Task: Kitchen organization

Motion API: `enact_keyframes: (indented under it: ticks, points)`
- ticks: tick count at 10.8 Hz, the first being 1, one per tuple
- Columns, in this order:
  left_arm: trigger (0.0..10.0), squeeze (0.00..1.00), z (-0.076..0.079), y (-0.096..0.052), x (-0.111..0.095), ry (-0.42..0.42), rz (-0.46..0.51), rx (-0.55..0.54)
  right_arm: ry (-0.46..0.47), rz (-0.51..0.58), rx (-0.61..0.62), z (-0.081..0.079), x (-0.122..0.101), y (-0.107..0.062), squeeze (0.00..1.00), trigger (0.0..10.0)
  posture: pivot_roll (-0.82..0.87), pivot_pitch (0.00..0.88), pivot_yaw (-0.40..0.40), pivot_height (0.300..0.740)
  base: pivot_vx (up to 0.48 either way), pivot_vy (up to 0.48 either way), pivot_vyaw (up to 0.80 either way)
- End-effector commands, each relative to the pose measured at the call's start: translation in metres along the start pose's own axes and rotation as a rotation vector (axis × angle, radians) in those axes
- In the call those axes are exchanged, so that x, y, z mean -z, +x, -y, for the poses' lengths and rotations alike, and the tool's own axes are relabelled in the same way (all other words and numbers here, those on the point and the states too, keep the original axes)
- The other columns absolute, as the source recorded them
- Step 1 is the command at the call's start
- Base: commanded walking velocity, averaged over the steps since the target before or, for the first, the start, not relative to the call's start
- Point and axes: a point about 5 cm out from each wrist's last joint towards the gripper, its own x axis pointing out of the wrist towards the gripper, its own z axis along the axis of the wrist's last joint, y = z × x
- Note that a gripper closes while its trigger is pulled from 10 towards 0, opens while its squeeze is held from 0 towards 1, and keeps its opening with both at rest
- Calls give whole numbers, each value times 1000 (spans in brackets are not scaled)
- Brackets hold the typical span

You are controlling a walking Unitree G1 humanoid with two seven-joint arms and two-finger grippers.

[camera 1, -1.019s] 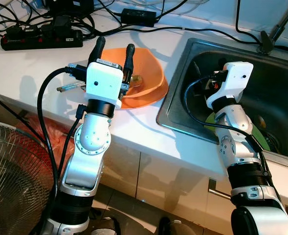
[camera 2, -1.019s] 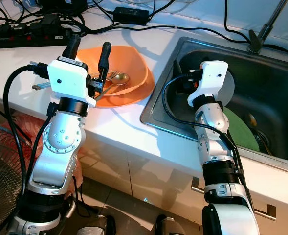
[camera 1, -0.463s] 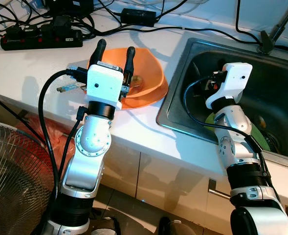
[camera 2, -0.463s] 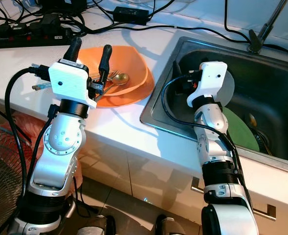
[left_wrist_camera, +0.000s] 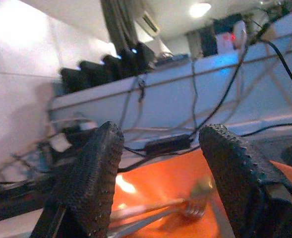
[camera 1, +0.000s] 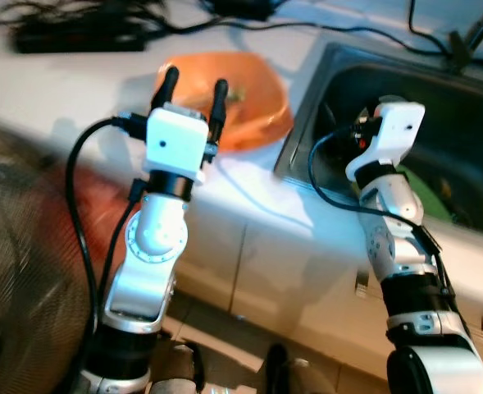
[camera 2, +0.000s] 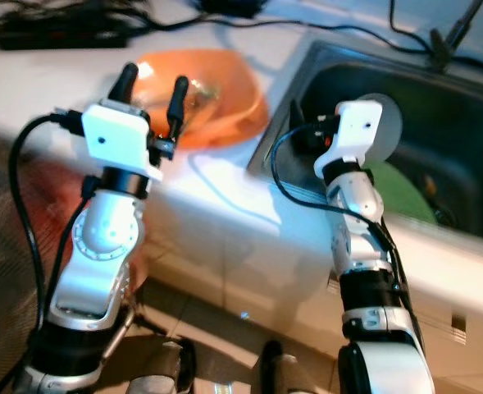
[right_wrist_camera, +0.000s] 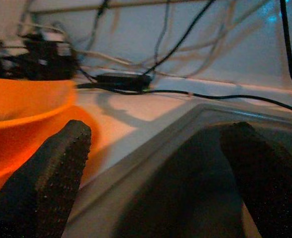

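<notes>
An orange bowl (camera 1: 239, 103) sits on the white counter (camera 1: 85, 90) just left of the steel sink (camera 1: 462, 98). A fork and a spoon (left_wrist_camera: 193, 198) lie inside the bowl. My left gripper (camera 1: 193, 87) is open and held about level at the bowl's near left rim, holding nothing. My right gripper (right_wrist_camera: 160, 163) is also open and empty, hovering over the sink's near left corner with the bowl off to one side of it. A green plate (camera 2: 398, 190) lies in the sink basin beside my right arm.
A black power strip (camera 1: 77, 37) and tangled cables (camera 2: 339, 33) run along the back of the counter. A pale round dish (camera 2: 389, 123) stands in the sink behind my right wrist. A fan (camera 1: 11, 271) is at the left, and cabinet fronts (camera 1: 290, 271) are below the counter.
The whole picture has shifted and blurred, so the camera has moved; the counter and bowl now sit higher in view. Both grippers keep their pose and stay open.
</notes>
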Motion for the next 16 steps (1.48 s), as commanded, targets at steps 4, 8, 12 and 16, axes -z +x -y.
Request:
enact_keyframes:
  ticks: [4, 8, 12, 16]
  points:
    - [10000, 0, 1, 0, -8, -2, 28, 6, 3, -18, 3, 2, 4, -4, 0, 10000, 89, 169, -28, 740, 0, 0, 0]
    - [10000, 0, 4, -2, -7, -17, 23, 26, 6, -25, 6, 2, 5, -5, 0, 10000, 90, 176, -27, 740, 0, 0, 0]
    - [10000, 0, 0, -2, -1, -22, -13, 2, 11, -34, 15, 3, 6, -3, 0, 10000, 90, 173, -32, 740, 0, 0, 0]
    - [10000, 0, 0, -2, -1, -23, -14, 2, 10, -19, 15, 3, 4, -4, 0, 10000, 90, 173, -31, 740, 0, 0, -200]
